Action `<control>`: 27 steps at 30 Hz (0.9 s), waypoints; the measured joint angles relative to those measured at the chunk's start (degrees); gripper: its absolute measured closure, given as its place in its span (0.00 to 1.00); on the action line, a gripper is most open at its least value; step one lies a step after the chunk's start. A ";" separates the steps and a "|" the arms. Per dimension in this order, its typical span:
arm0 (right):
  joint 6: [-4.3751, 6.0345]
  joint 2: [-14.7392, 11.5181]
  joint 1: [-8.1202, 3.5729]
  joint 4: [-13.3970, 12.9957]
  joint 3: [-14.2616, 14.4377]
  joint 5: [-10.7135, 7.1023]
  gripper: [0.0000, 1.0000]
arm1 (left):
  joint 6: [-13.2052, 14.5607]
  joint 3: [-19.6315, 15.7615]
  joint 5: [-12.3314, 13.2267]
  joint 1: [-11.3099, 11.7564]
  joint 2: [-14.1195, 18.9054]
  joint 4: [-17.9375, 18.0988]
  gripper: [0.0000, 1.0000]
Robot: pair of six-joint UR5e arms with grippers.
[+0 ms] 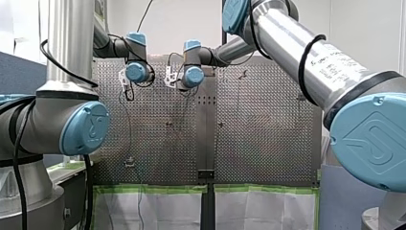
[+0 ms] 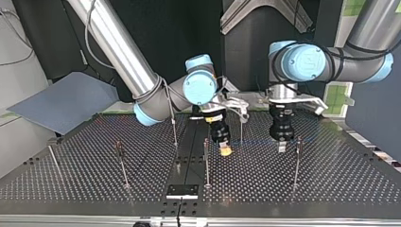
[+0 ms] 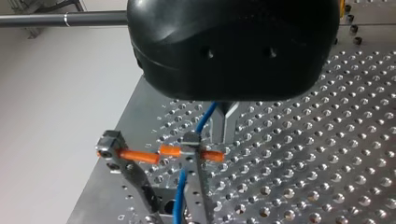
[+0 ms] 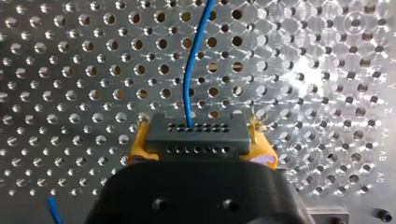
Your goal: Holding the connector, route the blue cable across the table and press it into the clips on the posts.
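Clamping the connector (image 4: 194,135), my right hand (image 4: 201,140) has the blue cable (image 4: 189,74) running straight ahead. My left hand (image 3: 224,126), grip unclear, hangs beside the clip (image 3: 191,148).

Your front camera looked toward 12 o'clock over the table (image 1: 268,143). The top camera faced back; wrist cameras sat close.

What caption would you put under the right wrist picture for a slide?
My right end effector grips the dark connector, its blue cable trailing over the perforated table.

Robot lab with perforated table (image 2: 331,179)
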 joint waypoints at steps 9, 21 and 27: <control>-0.08 -0.02 -0.15 0.20 3.33 0.12 1.00 | 0.66 -2.72 -2.44 -0.74 0.01 -0.44 1.00; -0.27 -0.09 -0.18 0.46 8.92 0.36 1.00 | 0.48 -9.91 -2.86 -1.62 -0.26 5.96 1.00; -0.43 -0.28 -0.19 0.56 11.77 0.49 1.00 | 0.34 -13.28 -3.35 -2.21 -2.29 7.64 1.00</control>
